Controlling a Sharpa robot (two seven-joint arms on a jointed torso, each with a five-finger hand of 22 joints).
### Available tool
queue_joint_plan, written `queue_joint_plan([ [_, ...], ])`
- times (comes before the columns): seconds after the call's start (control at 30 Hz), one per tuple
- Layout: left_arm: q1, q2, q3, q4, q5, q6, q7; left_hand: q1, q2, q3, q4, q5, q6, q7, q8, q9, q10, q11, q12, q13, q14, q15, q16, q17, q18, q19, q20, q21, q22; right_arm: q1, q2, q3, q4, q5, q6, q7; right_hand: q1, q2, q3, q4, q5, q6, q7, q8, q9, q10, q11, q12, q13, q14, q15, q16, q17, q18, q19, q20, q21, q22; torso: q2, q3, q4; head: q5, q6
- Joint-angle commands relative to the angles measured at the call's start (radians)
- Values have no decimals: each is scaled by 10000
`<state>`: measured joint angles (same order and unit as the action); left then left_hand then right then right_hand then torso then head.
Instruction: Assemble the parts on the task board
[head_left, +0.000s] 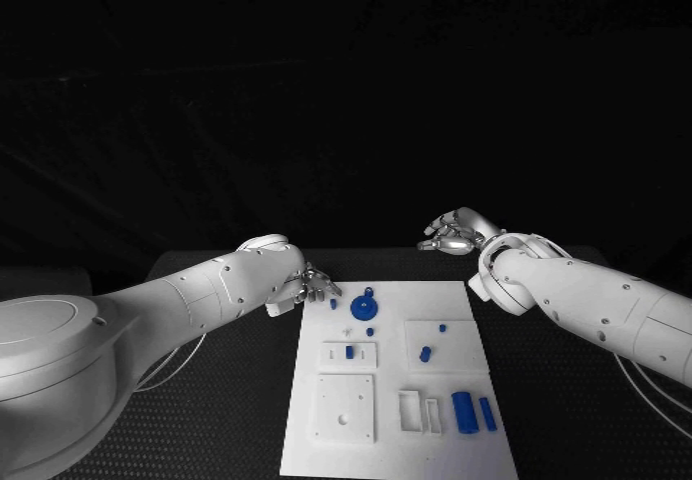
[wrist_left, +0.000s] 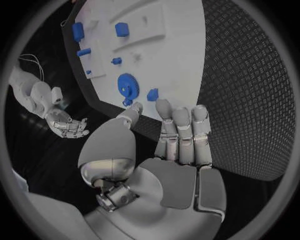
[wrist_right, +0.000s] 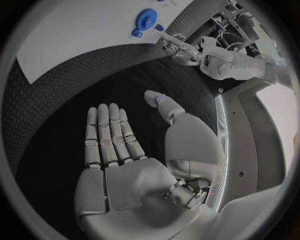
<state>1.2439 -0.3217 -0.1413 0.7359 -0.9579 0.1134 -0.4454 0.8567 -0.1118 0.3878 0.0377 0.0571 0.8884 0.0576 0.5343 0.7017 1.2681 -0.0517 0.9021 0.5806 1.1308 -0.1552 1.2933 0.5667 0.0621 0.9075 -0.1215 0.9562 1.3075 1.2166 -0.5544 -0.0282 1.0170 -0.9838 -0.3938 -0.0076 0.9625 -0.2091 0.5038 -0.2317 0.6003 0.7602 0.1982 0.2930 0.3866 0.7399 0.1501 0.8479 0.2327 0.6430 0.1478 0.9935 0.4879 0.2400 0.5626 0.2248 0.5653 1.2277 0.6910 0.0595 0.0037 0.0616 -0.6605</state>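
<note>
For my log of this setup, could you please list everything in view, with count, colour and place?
table: one, black, under the board.
task board: one, white, in the middle of the table.
gear: one, blue, at the board's far end, near the left hand.
cylinders: two, blue, lying side by side at the board's near right.
small parts: several, blue, scattered over the board's middle and far end; exact count hard to tell.
raised plates: several, white, on the board.
left hand: one, silver, by the board's far left corner, holding nothing, fingers extended.
right hand: one, silver, beyond the board's far right corner, past the table's far edge, holding nothing, fingers apart.
</note>
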Motion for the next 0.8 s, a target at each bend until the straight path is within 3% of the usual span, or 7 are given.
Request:
queue_joint_plan([
  [0.03, -55, 76, 4, -69, -92, 225, 148, 3, 96, -84, -10, 66, -57, 23, -39, -18, -69, -6, 14, 13, -89, 1, -34, 10, -154, -81, -1244, -37, 79, 17, -12, 8, 59, 9, -17, 82, -16, 54, 7, 55, 53, -70, 254, 59, -16, -50, 32, 32, -20, -78, -7, 43, -10, -33, -43, 45, -69, 10, 73, 9, -25, 5, 23],
  [0.27, -80, 107, 3, -155, -92, 301, 159, 56, 172, -127, -43, 84, -62, 27, -48, -31, -85, -3, 21, 20, -100, 5, -34, 13, -156, -88, -1241, -49, 89, 21, 4, 10, 71, 9, -17, 79, -15, 54, 7, 56, 54, -69, 253, 61, -17, -50, 31, 36, -26, -79, -6, 46, -15, -32, -42, 45, -70, 12, 91, 10, -46, 8, 27],
  [0.8, -80, 123, 3, -6, -79, 484, 181, 204, 287, -224, -162, 115, -49, 30, -53, -54, -109, 2, 37, 32, -117, 10, -30, 21, -159, -96, -1237, -67, 115, 22, 39, 11, 59, 9, -8, 72, -15, 59, 8, 62, 57, -66, 253, 65, -20, -49, 30, 48, -43, -80, -6, 57, -27, -30, -39, 48, -71, 17, 103, 12, -26, 27, 17],
])
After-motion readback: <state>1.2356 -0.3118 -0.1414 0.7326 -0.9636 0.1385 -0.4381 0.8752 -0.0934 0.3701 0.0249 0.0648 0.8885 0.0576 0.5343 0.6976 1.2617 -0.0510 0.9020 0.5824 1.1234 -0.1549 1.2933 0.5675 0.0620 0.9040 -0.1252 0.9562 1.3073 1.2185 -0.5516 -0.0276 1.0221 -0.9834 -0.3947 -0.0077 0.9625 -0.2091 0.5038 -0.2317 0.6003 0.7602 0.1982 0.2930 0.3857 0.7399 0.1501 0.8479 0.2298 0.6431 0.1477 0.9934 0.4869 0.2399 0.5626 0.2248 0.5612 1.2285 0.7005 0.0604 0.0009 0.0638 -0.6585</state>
